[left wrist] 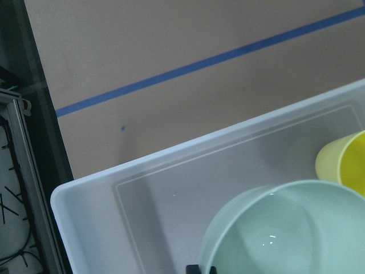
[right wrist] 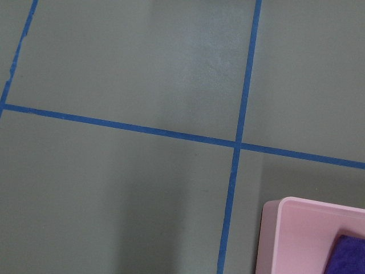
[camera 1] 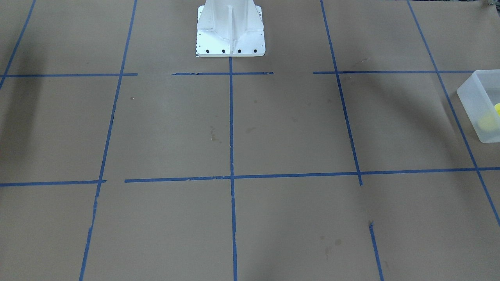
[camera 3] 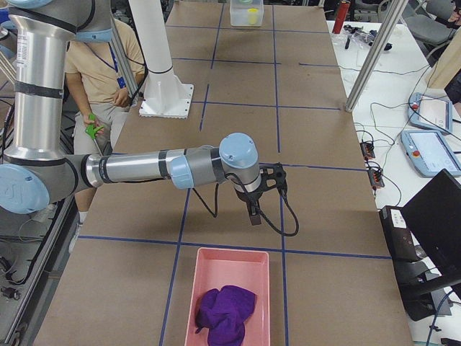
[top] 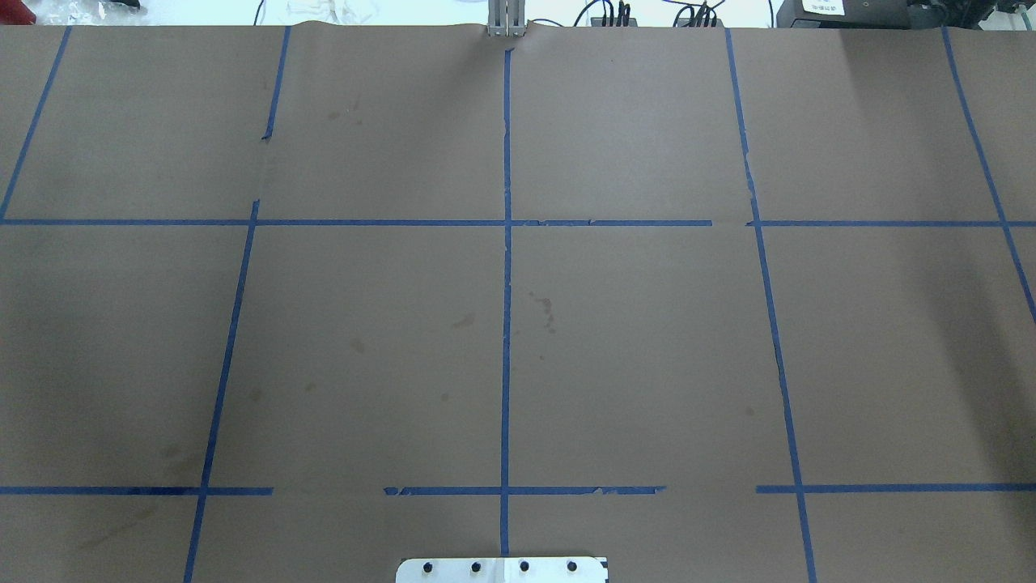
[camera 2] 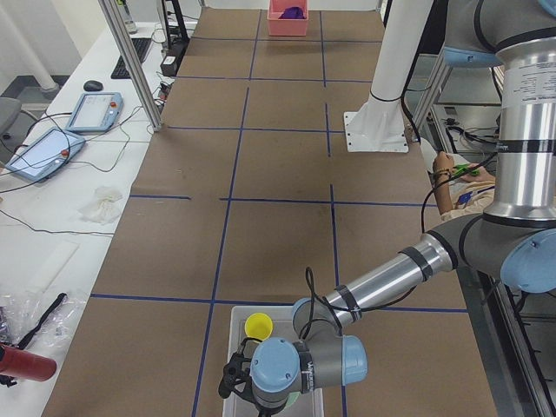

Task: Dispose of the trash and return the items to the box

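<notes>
The frosted-white box (camera 2: 233, 323) stands at the table's left end; it also shows in the front-facing view (camera 1: 474, 102) and the left wrist view (left wrist: 91, 197). Inside it stands the yellow cup (camera 2: 258, 326) (left wrist: 345, 162) (camera 1: 497, 108). My left gripper (camera 2: 233, 384) hangs over the box's near end, holding a pale green bowl by its rim; only a dark tip (left wrist: 199, 268) shows, shut on the rim. My right gripper (camera 3: 253, 215) hovers over bare table just short of a pink bin; I cannot tell its state.
A pink bin (camera 3: 216, 263) (right wrist: 302, 228) with a purple cloth (camera 3: 225, 313) stands at the table's right end. The white pedestal base (camera 1: 230, 47) stands at the robot's side of the middle. Brown paper with blue tape lines covers the table (top: 631, 340).
</notes>
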`<state>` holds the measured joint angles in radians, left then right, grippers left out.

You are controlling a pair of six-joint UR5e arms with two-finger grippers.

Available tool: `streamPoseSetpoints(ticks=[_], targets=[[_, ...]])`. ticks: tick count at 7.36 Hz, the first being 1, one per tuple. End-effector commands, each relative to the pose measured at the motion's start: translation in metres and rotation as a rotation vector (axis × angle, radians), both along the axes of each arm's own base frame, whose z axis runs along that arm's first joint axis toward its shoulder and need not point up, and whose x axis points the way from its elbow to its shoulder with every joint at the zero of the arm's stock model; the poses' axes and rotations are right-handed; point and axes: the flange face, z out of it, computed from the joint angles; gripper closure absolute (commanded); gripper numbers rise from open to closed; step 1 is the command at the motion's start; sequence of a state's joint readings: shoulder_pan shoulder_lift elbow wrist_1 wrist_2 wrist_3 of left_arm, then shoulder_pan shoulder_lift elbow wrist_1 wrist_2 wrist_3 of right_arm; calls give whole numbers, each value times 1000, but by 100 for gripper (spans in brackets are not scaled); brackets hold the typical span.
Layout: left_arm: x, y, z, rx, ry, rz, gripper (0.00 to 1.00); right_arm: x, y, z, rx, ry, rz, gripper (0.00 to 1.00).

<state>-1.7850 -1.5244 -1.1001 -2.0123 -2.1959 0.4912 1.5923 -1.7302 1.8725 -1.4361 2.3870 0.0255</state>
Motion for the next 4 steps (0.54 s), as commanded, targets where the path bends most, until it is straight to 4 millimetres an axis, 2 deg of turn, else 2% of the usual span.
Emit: streamPoseSetpoints(ticks=[1, 2, 3, 4], targets=[[1, 6, 12, -32, -1, -16, 85, 0, 0, -1, 2, -1, 0, 0], [1, 6, 13, -26, 0, -19, 32, 0, 0, -1, 2, 0, 0, 0], [2, 2, 5, -12, 24, -30, 0, 0, 0, -1, 2, 0, 0, 0], [1, -12, -23, 10, 40, -82, 0, 0, 1, -2, 3, -3, 0, 0]])
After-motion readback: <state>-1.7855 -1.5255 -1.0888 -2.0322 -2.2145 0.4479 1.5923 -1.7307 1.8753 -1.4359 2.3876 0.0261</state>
